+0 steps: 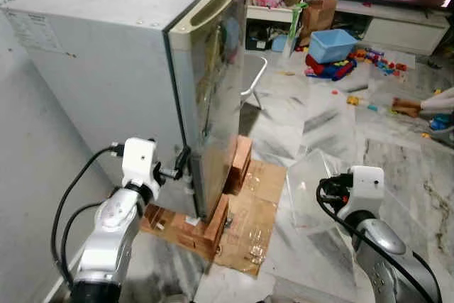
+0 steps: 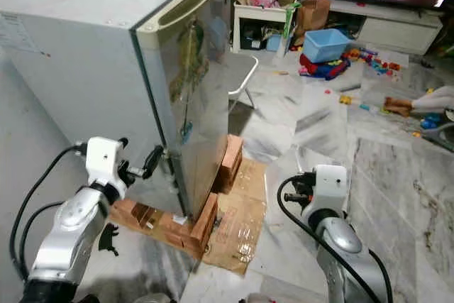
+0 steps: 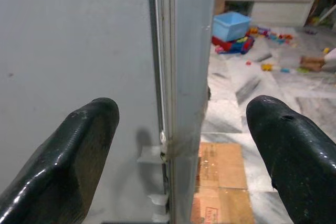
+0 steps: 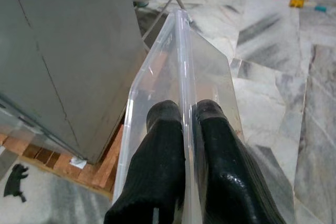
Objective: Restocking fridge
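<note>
L gripper [image 3: 181, 145] jaws apart, straddling fridge [image 1: 135, 69] door edge low down, door closed. R gripper [image 4: 184, 145] jaws clamped on clear bin [image 4: 178, 77] rim, 4 o'clock of fridge, open marble floor [image 1: 397, 168] beyond.

Even indoor light, sharp, glare off fridge door [image 1: 216, 90].

The left gripper [image 1: 181, 163], fingers spread, reaches the lower door edge of the tall grey metal fridge [image 1: 128, 69]. Below it lie red-brown bricks [image 1: 206, 228] and flattened brown cardboard [image 1: 248, 225]. Well right, the right gripper's wrist [image 1: 358, 189] meets a clear plastic bin [image 1: 316, 182].
</note>
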### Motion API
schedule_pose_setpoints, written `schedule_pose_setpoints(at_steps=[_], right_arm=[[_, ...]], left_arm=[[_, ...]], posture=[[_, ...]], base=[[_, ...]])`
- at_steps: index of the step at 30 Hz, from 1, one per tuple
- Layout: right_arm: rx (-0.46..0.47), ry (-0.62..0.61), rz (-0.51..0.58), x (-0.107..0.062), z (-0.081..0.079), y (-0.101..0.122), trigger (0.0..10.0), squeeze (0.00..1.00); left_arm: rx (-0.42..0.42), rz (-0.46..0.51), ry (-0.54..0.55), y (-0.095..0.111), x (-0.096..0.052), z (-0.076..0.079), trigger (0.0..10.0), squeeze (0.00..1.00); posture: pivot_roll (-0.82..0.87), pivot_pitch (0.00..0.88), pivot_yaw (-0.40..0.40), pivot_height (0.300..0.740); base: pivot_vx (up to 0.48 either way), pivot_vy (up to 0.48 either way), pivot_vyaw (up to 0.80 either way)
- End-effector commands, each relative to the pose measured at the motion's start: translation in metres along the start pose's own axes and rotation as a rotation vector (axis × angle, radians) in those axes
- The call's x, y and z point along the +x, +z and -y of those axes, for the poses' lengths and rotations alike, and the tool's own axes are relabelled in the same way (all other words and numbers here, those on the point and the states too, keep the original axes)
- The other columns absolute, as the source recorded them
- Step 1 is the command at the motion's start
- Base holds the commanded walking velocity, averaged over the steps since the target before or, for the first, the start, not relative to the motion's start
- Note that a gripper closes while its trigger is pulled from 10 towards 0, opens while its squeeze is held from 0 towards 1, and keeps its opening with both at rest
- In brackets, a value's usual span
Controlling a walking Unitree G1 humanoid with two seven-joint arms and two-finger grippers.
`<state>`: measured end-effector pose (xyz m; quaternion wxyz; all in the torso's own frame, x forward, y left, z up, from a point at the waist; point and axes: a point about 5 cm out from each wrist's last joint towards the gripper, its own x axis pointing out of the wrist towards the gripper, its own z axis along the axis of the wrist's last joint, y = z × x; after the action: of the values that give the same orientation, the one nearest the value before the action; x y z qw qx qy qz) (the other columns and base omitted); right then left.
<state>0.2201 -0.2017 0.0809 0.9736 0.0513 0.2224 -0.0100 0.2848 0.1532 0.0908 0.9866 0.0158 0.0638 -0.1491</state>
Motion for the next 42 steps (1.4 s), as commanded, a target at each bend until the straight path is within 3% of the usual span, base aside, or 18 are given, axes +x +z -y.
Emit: schedule_pose_setpoints(at_steps=[1,5,9,16,22,26,31,38,40,41,42], right_arm=[[0.023,-0.027,0.011,-0.005,0.004,0.004,10.0,0.00],[0.077,-0.058,-0.009,-0.011,0.008,0.001,10.0,0.00],[0.070,-0.080,-0.020,-0.022,0.013,-0.001,10.0,0.00],[0.082,-0.101,-0.027,-0.025,0.014,0.000,10.0,0.00],[0.084,-0.092,-0.035,-0.023,0.011,-0.001,10.0,0.00],[0.087,-0.083,-0.039,-0.019,0.009,-0.001,10.0,0.00],[0.090,-0.076,-0.040,-0.014,0.006,0.001,10.0,0.00],[0.100,-0.079,-0.031,-0.014,0.004,0.001,10.0,0.00],[0.101,-0.080,-0.034,-0.014,0.005,0.000,10.0,0.00],[0.097,-0.074,-0.056,-0.016,0.007,-0.005,10.0,0.00],[0.095,-0.072,-0.066,-0.017,0.008,-0.007,10.0,0.00]], left_arm=[[0.013,-0.012,0.009,-0.001,0.007,-0.003,10.0,0.00],[0.000,-0.042,0.005,-0.003,0.024,-0.009,10.0,0.00],[-0.017,-0.048,-0.032,0.007,0.052,-0.011,10.0,0.00],[-0.005,-0.033,-0.074,0.015,0.070,-0.001,10.0,0.00],[-0.005,-0.029,-0.116,0.015,0.074,0.007,10.0,0.00],[-0.001,-0.026,-0.162,0.017,0.080,0.022,10.0,0.00],[0.050,-0.007,-0.325,0.023,0.089,0.064,10.0,0.00],[0.077,0.008,-0.439,0.031,0.095,0.105,10.0,0.00],[0.040,0.027,-0.512,0.039,0.097,0.127,10.0,0.00],[0.000,0.065,-0.694,0.052,0.092,0.164,10.0,0.00],[-0.014,0.079,-0.764,0.057,0.088,0.177,10.0,0.00]], posture=[[-0.03,0.000,0.020,0.740],[-0.07,0.000,0.031,0.740],[-0.11,0.009,0.048,0.740],[-0.12,0.008,0.062,0.740],[-0.11,0.008,0.059,0.740],[-0.10,0.004,0.054,0.740],[-0.09,0.000,0.057,0.740],[-0.10,0.000,0.070,0.740],[-0.10,0.000,0.073,0.740],[-0.10,0.000,0.074,0.740],[-0.10,0.000,0.074,0.740]], base=[[0.000,0.000,0.00],[0.000,0.000,0.00],[0.000,0.000,0.00],[0.000,0.000,0.00],[0.000,0.000,0.00],[0.000,0.000,0.00],[0.000,0.000,0.00],[0.000,0.000,0.00],[0.000,0.000,0.00],[0.000,0.000,0.00],[0.000,0.000,0.00]])
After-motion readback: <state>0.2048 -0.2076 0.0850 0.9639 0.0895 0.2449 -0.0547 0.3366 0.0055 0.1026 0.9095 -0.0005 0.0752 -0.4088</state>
